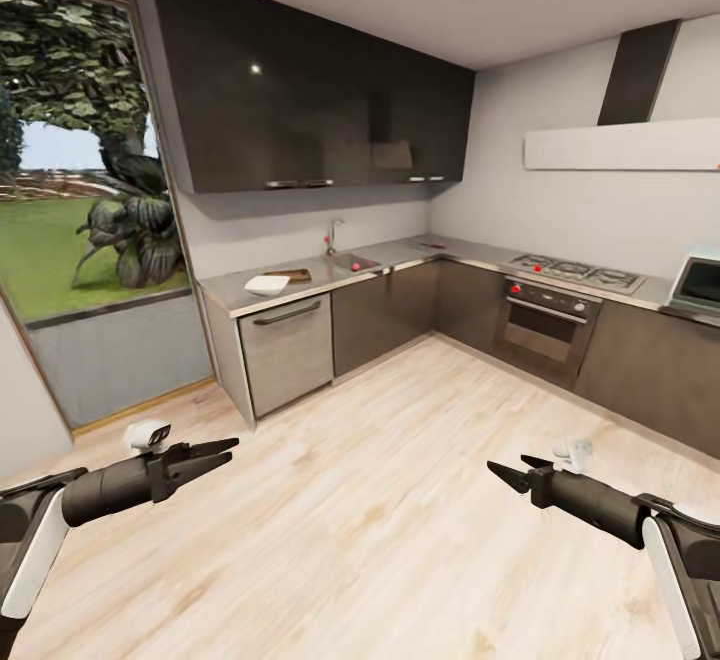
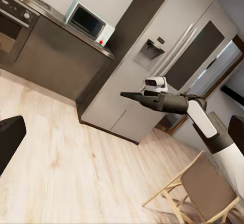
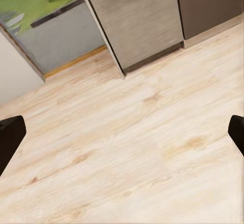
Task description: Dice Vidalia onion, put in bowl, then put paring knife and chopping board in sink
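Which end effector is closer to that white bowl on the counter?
The left end effector. The bowl sits far across the floor, roughly straight ahead of it, while the right end effector hangs well off to the bowl's right. Neither is within reach.

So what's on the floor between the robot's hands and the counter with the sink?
Bare pale wood floor. In the head view, nothing stands between the left gripper, the right gripper and the countertop with the sink.
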Robot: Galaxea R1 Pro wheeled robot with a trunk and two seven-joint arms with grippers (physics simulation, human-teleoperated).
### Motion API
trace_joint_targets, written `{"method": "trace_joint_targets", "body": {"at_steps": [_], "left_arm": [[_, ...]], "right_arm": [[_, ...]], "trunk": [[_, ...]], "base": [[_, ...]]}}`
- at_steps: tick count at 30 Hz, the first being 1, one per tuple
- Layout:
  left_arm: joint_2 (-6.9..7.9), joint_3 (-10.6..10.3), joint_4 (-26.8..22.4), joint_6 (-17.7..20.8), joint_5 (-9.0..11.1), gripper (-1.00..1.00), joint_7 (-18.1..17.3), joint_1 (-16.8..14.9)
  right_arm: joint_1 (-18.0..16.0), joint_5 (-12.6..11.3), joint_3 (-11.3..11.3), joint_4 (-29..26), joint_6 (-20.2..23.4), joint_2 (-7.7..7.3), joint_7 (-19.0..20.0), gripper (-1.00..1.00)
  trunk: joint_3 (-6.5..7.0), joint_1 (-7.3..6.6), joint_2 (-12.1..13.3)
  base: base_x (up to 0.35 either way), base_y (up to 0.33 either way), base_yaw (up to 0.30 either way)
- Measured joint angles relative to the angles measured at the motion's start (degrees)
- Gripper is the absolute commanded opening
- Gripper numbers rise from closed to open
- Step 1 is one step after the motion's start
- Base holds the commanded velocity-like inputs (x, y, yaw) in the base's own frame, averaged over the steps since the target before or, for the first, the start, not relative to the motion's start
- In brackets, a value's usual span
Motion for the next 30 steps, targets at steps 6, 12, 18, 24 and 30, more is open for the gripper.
{"method": "trace_joint_targets", "body": {"at_steps": [6,12,18,24,30], "left_arm": [[0.0,0.0,0.0,0.0,0.1,1.0,0.0,0.0],[0.01,0.0,0.0,0.0,0.1,1.0,0.0,0.0],[0.01,0.0,0.0,0.0,0.1,1.0,0.0,0.0],[0.01,0.1,0.0,0.0,0.1,1.0,0.0,0.0],[0.01,0.1,0.0,0.0,0.1,1.0,0.0,0.0]], "right_arm": [[0.0,0.0,0.0,0.0,0.0,0.01,0.0,1.0],[0.0,0.0,0.0,0.0,0.0,0.01,0.0,1.0],[0.0,0.0,0.1,0.0,0.0,0.01,0.0,1.0],[0.0,0.0,0.0,0.0,0.1,-0.04,-0.1,1.0],[0.0,0.0,0.0,0.0,0.1,0.0,-0.1,1.0]], "trunk": [[0.51,0.0,0.0],[0.96,0.01,0.0],[1.28,0.01,0.0],[1.51,0.01,0.0],[1.7,0.01,0.0]], "base": [[0.324,-0.147,0.066],[0.313,-0.184,0.157],[0.292,-0.217,0.215],[0.284,-0.225,0.232],[0.283,-0.225,0.236]]}}
